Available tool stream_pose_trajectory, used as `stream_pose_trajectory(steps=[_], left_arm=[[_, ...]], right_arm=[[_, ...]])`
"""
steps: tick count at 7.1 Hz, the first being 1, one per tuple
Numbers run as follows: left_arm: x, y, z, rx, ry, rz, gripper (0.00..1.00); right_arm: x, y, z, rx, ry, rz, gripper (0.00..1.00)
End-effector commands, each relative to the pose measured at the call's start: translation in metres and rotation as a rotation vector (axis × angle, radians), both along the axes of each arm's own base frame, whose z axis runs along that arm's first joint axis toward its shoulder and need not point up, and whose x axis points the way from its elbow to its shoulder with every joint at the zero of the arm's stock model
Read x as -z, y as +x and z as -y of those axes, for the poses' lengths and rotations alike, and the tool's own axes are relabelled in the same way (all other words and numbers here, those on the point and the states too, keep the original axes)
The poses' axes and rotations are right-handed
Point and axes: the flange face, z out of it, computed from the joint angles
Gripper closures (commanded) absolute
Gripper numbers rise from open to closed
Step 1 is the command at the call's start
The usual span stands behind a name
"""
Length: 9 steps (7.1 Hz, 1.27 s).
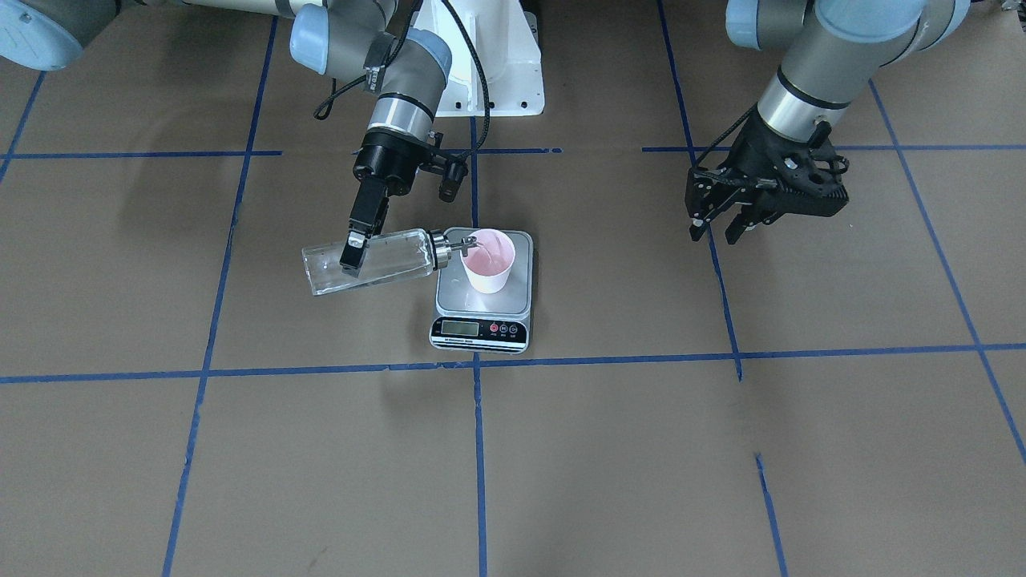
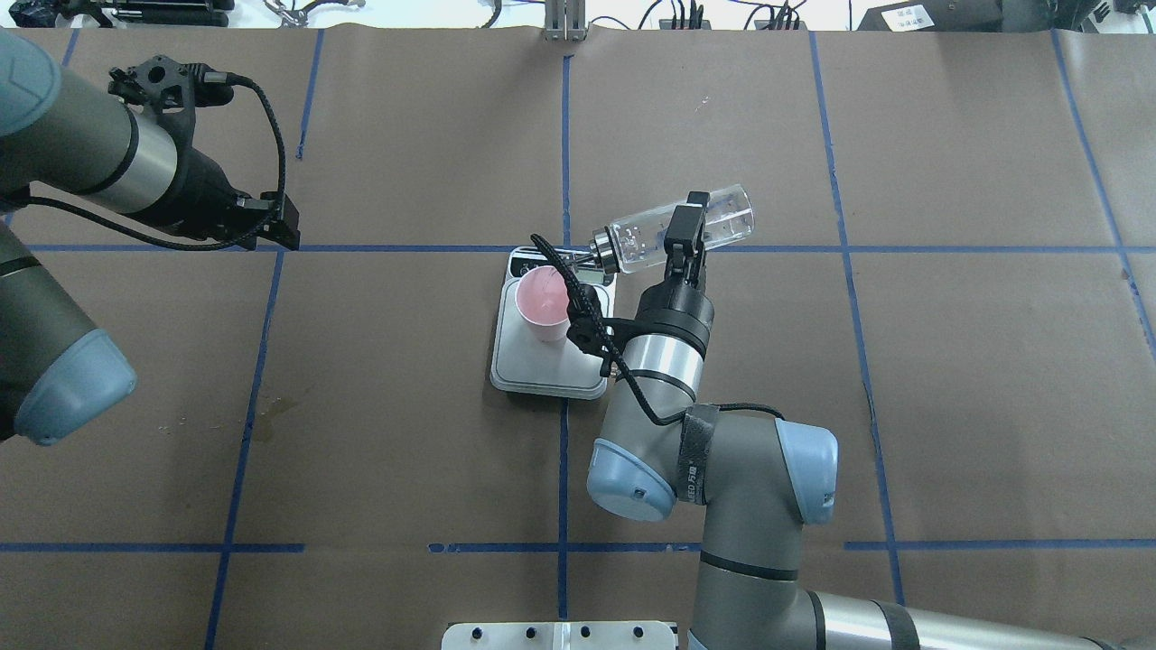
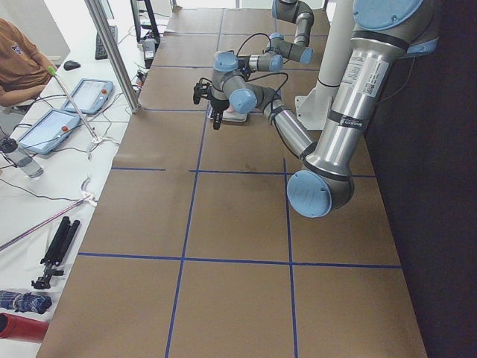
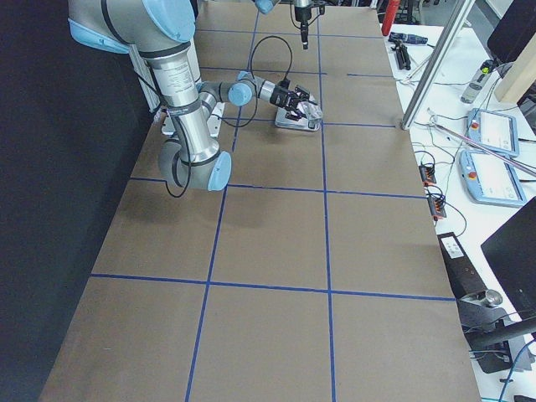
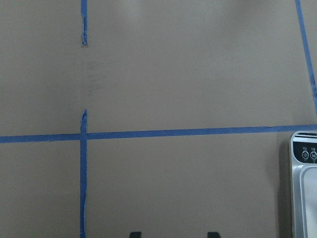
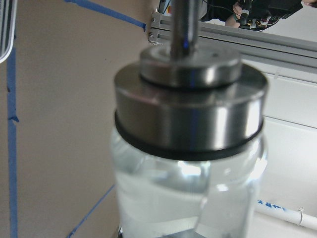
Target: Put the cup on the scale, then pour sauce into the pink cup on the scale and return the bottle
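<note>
Here the brown-papered worktop [image 1: 721,449], gridded with blue tape lines [image 1: 609,354], carries one flat thing near its middle: the scale [image 1: 449,300], with its display end turned away from the robot. The right fingers [image 1: 353,250] are clamped across the mid-body of the bottle [image 1: 397,255] and hold it clear of the worktop just beside the scale. The bottle's long axis lies close to level and runs across the table. Its base points toward the robot's right and a little away from the robot, and its metal collar points toward the scale. The cup [image 1: 487,271] stands upright on the platform, open mouth up. The thin spout [image 1: 458,245] reaches its rim (whether they touch cannot be told). The sauce [image 6: 188,198] is clear liquid lying behind the collar in the right wrist view. The left fingers [image 1: 737,228] hang spread apart and empty, well apart from the scale on the robot's left.
</note>
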Motion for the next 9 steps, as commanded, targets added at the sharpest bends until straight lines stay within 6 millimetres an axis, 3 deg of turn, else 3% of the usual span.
stream_pose_trajectory(steps=[1,3,5,9], left_arm=[[0.000,0.001,0.000,-0.002,-0.001,-0.001,0.46],[-0.002,0.002,0.001,-0.002,-0.005,0.002,0.46],[-0.001,0.002,0.000,-0.002,-0.004,0.000,0.46],[-0.002,0.002,0.000,-0.003,-0.004,0.001,0.46]], right_arm=[[0.009,0.012,0.001,0.010,0.004,-0.020,1.00],[0.015,0.019,0.001,0.010,0.008,-0.012,1.00],[0.023,0.041,-0.006,0.015,0.011,0.034,1.00],[0.021,0.045,-0.007,0.020,0.011,0.025,1.00]])
